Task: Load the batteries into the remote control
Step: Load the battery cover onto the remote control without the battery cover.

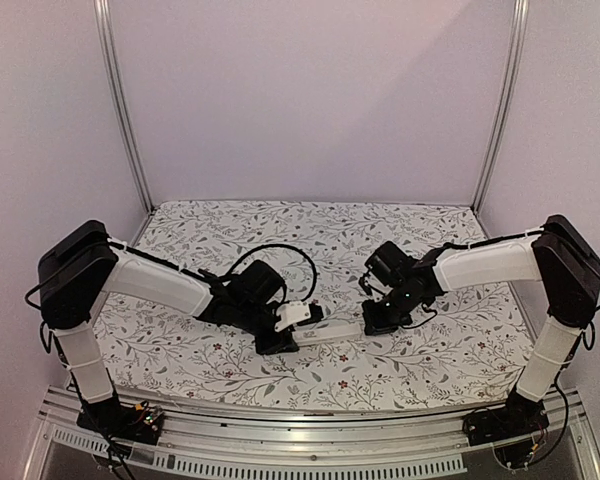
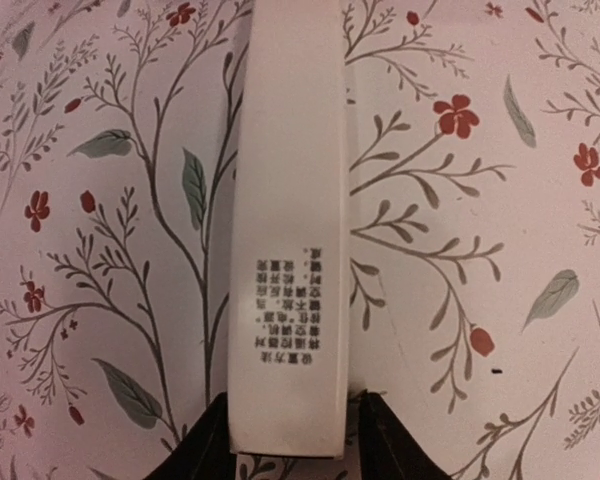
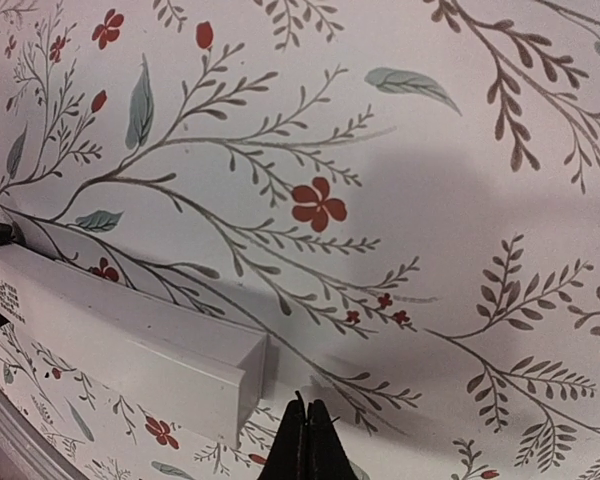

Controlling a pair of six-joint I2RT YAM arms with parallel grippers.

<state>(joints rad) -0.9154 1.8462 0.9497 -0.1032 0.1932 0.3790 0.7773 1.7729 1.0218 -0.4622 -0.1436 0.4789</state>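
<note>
From above, the left gripper (image 1: 278, 340) sits at the near-left end of the remote control (image 1: 330, 331). The remote is a single white bar lying flat on the flowered cloth (image 1: 310, 230), roughly mid-table, and its other end points at the right gripper (image 1: 378, 320), which is low over the cloth just beside it. In the left wrist view, the bar runs straight up from between the two dark fingers (image 2: 205, 445). They flank its long edges and appear clamped on it. A block of small print faces the camera, and no black patch shows on this face. In the right wrist view, the right fingertips (image 3: 306, 440) are pressed together with nothing between them, and they sit just beside the squared end of the bar. I judge this to be a brace-and-work step on the battery end. The left grip should hold the bar flat and square, and the closed right tip should push along the bar's length rather than down, so the bar does not pivot out of the clamp. By count there is one remote and two grippers; no batteries appear in any view, and no loose cover strip can be seen.
</note>
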